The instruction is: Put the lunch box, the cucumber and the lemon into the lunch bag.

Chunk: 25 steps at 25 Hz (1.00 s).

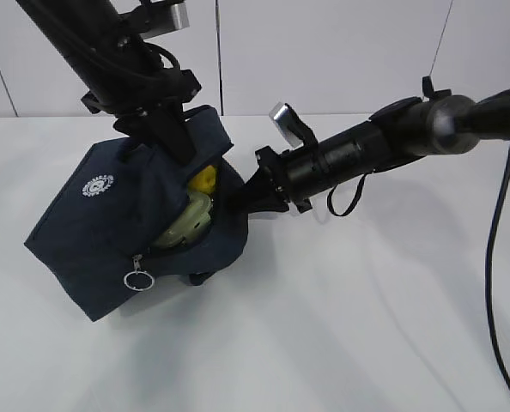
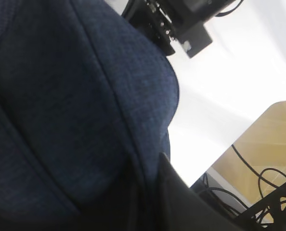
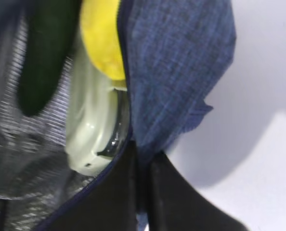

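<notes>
The navy lunch bag [image 1: 109, 223] hangs tilted over the white table [image 1: 341, 326], its mouth open to the right. Inside show the yellow lemon [image 1: 204, 180] and the pale green lunch box [image 1: 189, 220]. In the right wrist view the lemon [image 3: 102, 38] lies on the lunch box [image 3: 92, 120], with the dark cucumber [image 3: 44, 57] beside them. My left gripper [image 1: 173, 137] is shut on the bag's upper fabric [image 2: 75, 96]. My right gripper [image 1: 238, 197] is shut on the bag's opening edge [image 3: 176, 72], with one finger [image 3: 119, 197] inside the bag.
The zipper's metal ring pull [image 1: 139, 280] hangs at the bag's front. A black cable [image 1: 495, 257] runs down the right side of the table. The left wrist view shows the table edge with floor and cables [image 2: 263, 178] beyond.
</notes>
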Each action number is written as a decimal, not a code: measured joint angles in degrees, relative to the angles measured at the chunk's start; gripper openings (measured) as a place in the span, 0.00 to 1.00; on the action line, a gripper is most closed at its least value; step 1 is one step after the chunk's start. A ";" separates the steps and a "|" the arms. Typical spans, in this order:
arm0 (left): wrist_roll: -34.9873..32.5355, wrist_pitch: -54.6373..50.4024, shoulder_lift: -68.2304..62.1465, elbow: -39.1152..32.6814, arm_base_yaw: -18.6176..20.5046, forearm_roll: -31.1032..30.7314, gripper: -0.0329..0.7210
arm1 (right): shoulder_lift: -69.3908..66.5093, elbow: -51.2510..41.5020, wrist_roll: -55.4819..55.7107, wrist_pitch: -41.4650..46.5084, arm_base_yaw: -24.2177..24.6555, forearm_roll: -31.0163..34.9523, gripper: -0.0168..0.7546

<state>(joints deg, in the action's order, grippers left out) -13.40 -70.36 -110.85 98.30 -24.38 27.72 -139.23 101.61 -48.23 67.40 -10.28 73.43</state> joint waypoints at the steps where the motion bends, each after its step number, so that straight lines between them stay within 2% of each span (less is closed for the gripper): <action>1: 0.00 0.00 0.00 0.00 0.00 0.41 0.05 | 1.08 0.00 0.00 0.00 0.51 -0.13 0.03; 7: -0.04 2.59 0.00 0.00 0.00 3.96 0.05 | 7.94 0.00 0.56 0.00 3.16 -4.79 0.03; 14: -0.26 5.42 0.00 0.00 0.00 9.38 0.05 | 13.56 1.67 4.20 0.78 3.92 -11.09 0.03; 19: -0.26 7.32 -0.04 0.00 -0.27 13.58 0.05 | 14.20 9.01 11.42 2.31 3.92 -19.58 0.03; 25: -0.26 10.79 -1.36 0.00 -2.71 14.56 0.05 | 14.43 13.42 17.64 2.84 3.92 -28.71 0.03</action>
<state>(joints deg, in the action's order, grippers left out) -13.67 -59.57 -112.21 98.30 -27.09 42.28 -124.81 115.02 -30.59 70.24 -6.37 44.72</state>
